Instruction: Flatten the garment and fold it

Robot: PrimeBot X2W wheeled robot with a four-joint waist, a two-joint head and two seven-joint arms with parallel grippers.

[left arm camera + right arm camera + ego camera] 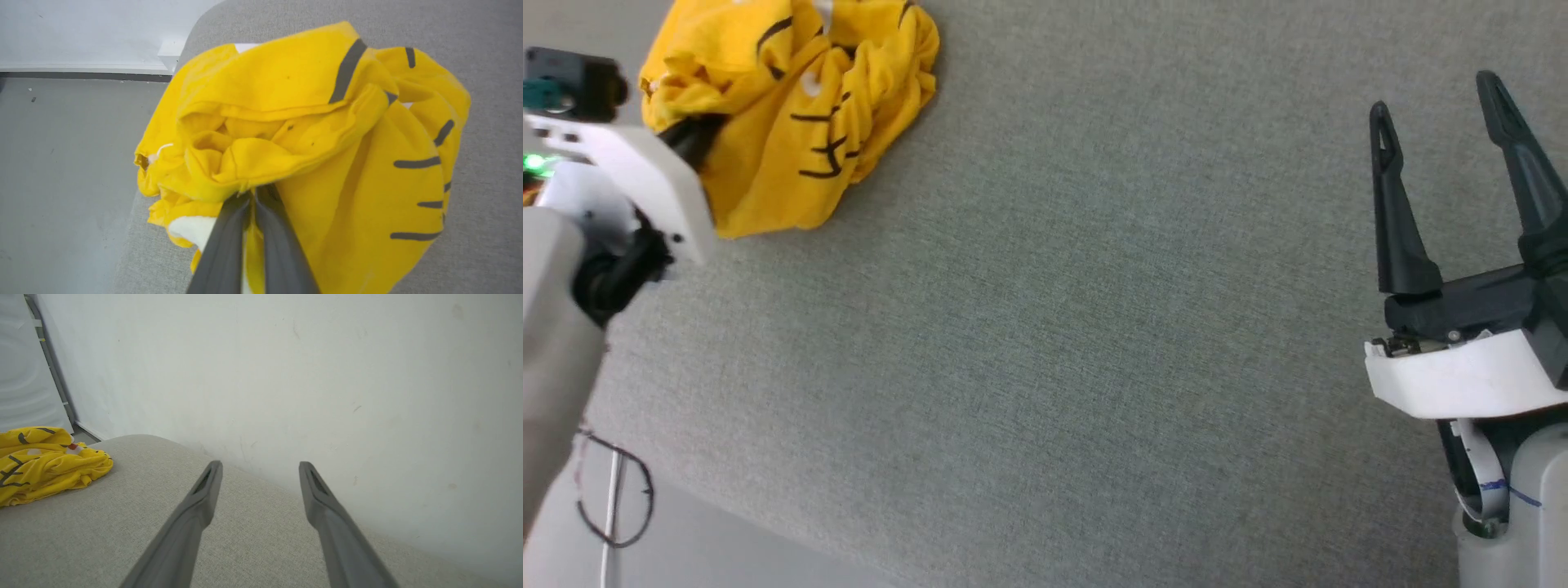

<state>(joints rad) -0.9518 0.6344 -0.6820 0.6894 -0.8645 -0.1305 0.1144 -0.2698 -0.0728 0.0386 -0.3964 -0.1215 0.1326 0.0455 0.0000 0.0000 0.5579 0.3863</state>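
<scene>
The garment (849, 82) is judged light, soft and limp. No shape of its own will be kept, and any lifted part will drag the rest along. A hold is best taken at a hem or shoulder seam rather than on a fold in the heap's middle, so that the cloth can be spread.

It is seen crumpled in a mound at the upper left of the head view, on the grey fabric surface (1094, 327) — bright yellow, with dark stripes and a little white.

The left gripper (255, 192) is clamped on a yellow fold, fingers pressed together. The right gripper (1435, 94), at the right edge, is held with fingers spread — well apart from the cloth.
</scene>
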